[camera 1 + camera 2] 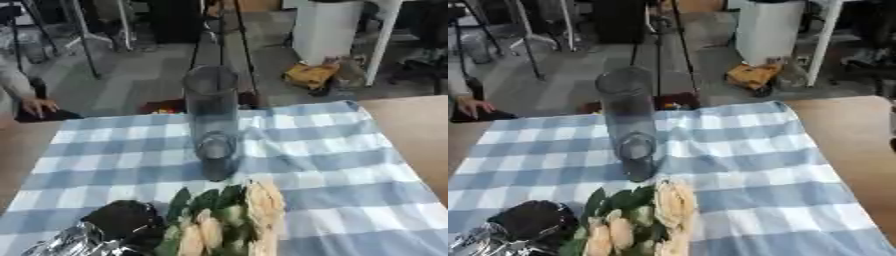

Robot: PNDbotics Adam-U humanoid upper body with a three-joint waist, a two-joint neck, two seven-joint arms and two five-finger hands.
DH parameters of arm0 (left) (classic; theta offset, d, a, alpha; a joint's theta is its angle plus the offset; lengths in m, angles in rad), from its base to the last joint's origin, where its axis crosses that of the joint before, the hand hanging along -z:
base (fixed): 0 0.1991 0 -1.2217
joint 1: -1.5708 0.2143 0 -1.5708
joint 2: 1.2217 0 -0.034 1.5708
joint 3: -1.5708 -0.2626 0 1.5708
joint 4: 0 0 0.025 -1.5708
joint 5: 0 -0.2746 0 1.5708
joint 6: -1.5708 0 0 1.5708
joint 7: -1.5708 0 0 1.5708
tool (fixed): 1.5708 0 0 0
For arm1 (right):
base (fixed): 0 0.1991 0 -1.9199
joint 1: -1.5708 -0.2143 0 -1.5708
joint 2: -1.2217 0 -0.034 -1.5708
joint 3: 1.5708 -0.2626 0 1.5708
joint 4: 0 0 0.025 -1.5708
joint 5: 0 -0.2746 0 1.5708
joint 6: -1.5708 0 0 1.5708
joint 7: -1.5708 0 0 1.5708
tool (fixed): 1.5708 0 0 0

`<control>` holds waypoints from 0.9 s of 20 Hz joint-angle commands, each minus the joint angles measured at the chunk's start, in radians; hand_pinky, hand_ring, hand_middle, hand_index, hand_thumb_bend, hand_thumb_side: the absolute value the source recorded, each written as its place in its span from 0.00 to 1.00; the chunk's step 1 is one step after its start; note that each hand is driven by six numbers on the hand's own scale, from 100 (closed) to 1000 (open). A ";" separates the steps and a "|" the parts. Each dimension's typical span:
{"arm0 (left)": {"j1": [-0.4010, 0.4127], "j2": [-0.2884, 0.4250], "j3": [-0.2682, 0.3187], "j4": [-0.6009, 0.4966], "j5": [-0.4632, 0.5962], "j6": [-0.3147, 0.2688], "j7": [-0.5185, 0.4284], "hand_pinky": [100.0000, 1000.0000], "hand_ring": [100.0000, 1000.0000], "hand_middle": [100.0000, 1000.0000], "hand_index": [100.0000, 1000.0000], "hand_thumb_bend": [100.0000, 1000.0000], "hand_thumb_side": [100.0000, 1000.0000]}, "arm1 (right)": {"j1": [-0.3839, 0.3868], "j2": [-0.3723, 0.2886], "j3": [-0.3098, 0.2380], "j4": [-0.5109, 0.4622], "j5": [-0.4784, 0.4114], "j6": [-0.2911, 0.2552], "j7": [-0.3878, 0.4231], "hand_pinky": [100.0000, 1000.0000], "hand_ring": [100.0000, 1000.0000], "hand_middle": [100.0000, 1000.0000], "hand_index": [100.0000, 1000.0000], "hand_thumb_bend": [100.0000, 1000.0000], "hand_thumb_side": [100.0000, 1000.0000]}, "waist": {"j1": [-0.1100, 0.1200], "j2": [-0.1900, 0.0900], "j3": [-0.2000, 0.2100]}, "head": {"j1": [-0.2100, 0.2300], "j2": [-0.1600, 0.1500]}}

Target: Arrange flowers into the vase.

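Observation:
A tall clear glass vase [211, 120] stands upright at the middle of the blue-and-white checked cloth [332, 150]. A bunch of cream-yellow flowers [674, 200] with green leaves [203, 201] fills the bottom centre, just in front of the vase and below its rim. My left hand [122, 219], black with a silver wrist behind it, comes in at the lower left, pressed against the leaves. It looks curled around the bunch's lower part, though the stems are hidden. The right hand shows in neither view.
Bare wooden tabletop [420, 125] lies to the right of the cloth, and a strip shows on the left. Beyond the far table edge are the floor, stand legs, a white column [325, 25] and a yellow object [310, 75].

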 commanded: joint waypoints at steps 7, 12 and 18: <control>-0.030 -0.005 0.028 0.011 -0.050 -0.005 0.052 0.00 0.22 0.39 0.57 0.00 0.66 | -0.002 -0.014 -0.006 -0.015 -0.012 0.003 0.000 0.78 0.76 0.69 0.83 0.00 0.93 | -0.004 -0.012 -0.001 | 0.006 -0.015; -0.042 -0.007 0.038 0.003 -0.039 -0.003 0.087 0.00 0.07 0.24 0.44 0.00 0.69 | 0.001 -0.012 -0.007 -0.015 -0.011 0.005 0.000 0.78 0.76 0.69 0.83 0.00 0.93 | -0.003 -0.012 0.000 | 0.006 -0.012; -0.048 -0.008 0.048 0.008 0.004 0.013 0.103 0.00 0.00 0.08 0.30 0.00 0.76 | 0.003 -0.010 -0.008 -0.015 -0.010 0.012 -0.003 0.78 0.76 0.69 0.83 0.00 0.93 | -0.002 -0.012 -0.001 | 0.005 -0.013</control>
